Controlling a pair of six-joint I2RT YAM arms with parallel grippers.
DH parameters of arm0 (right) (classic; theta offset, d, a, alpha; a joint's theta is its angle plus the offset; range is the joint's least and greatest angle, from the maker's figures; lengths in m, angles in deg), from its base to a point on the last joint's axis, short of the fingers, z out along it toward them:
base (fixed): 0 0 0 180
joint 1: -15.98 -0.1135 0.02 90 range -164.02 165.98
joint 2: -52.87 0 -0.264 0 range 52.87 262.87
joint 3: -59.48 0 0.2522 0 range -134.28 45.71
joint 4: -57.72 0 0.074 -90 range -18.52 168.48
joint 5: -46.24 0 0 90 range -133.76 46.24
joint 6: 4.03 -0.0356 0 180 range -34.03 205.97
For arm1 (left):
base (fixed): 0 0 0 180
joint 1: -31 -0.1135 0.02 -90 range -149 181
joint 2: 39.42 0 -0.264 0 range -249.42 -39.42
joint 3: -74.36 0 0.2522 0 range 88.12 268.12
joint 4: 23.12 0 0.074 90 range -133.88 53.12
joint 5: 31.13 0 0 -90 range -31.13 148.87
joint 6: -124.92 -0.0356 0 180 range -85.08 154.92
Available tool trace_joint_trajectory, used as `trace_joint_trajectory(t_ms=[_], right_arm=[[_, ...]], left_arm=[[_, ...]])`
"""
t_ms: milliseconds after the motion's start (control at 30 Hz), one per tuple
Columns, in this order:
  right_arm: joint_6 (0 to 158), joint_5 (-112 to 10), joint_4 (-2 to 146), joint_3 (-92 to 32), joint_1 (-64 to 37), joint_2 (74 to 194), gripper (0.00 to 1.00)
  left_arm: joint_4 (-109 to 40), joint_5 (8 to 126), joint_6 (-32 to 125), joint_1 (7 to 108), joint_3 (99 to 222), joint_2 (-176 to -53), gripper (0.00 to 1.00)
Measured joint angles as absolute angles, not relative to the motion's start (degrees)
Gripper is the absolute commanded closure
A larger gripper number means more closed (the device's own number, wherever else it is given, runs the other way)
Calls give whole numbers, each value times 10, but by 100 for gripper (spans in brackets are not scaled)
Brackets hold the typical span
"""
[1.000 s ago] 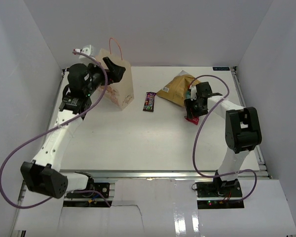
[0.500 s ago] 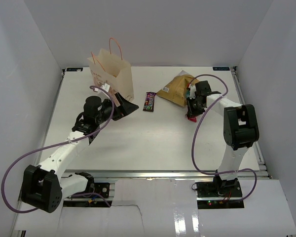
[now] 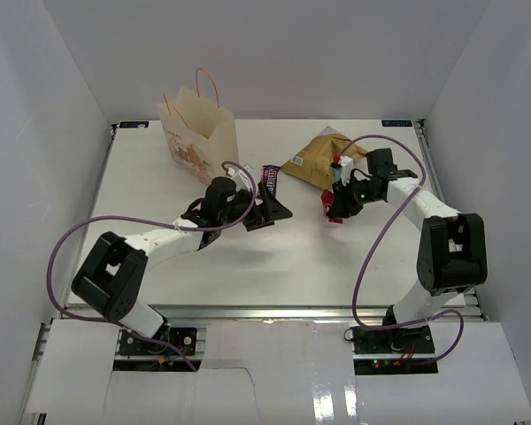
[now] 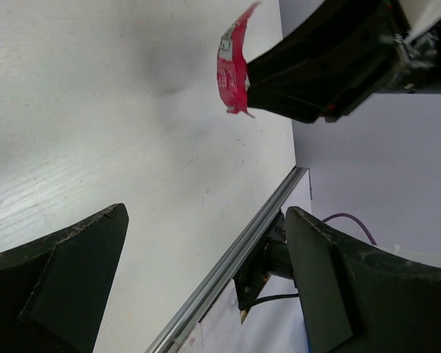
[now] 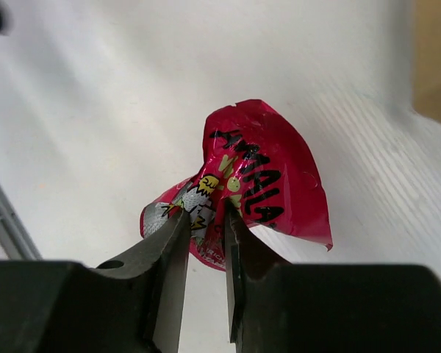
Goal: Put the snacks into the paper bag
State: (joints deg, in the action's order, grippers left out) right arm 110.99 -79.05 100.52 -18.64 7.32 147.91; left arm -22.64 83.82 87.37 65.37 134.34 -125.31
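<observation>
right gripper [image 5: 204,220] fingers pinch the red candy packet [image 5: 268,173] tightly; left gripper [image 4: 206,220] fingers stand spread wide, gripping nothing.

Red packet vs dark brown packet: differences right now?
The red packet is pinched, crumpled, in the right gripper; the dark brown packet lies flat on the table, ungripped. The red packet hangs beside the chip bag; the dark brown packet sits nearer the paper bag. Both are outside it.
</observation>
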Motion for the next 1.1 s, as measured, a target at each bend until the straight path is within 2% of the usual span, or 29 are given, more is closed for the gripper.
trace_joint_trajectory(t_ms=[133, 300, 333, 433, 467, 533, 667, 800, 867, 967, 1000, 1033, 1100], right_arm=[[1173, -868, 1031, -186, 51, 1463, 92], [1212, -907, 1048, -172, 13, 1454, 92], [1214, -911, 1050, -170, 7, 1452, 92], [1218, -921, 1051, -167, -4, 1445, 92], [1218, -922, 1051, -167, -4, 1443, 92], [1220, -924, 1051, -167, -6, 1439, 92], [1220, -922, 1051, -167, -10, 1434, 92], [1220, -917, 1053, -167, -16, 1433, 92], [1220, -915, 1053, -167, -17, 1430, 91], [1219, -912, 1053, -167, -18, 1423, 76], [1219, -910, 1053, -167, -18, 1421, 72], [1219, -910, 1053, -167, -18, 1420, 64], [1218, -911, 1053, -167, -18, 1419, 54]], left_arm=[[-210, 849, 881, 671, 1383, -1316, 2], [-196, 863, 882, 691, 1433, -1377, 2], [-196, 864, 882, 693, 1440, -1385, 5], [-191, 867, 884, 698, 1448, -1398, 18], [-189, 868, 884, 699, 1449, -1400, 30], [-187, 870, 886, 700, 1451, -1405, 44], [-181, 878, 887, 701, 1453, -1421, 62], [-181, 883, 886, 701, 1459, -1424, 71], [-186, 884, 881, 701, 1461, -1424, 79], [-193, 885, 868, 701, 1467, -1424, 97], [-194, 885, 866, 701, 1469, -1424, 100], [-196, 885, 860, 701, 1470, -1424, 100], [-200, 883, 849, 701, 1471, -1423, 100]])
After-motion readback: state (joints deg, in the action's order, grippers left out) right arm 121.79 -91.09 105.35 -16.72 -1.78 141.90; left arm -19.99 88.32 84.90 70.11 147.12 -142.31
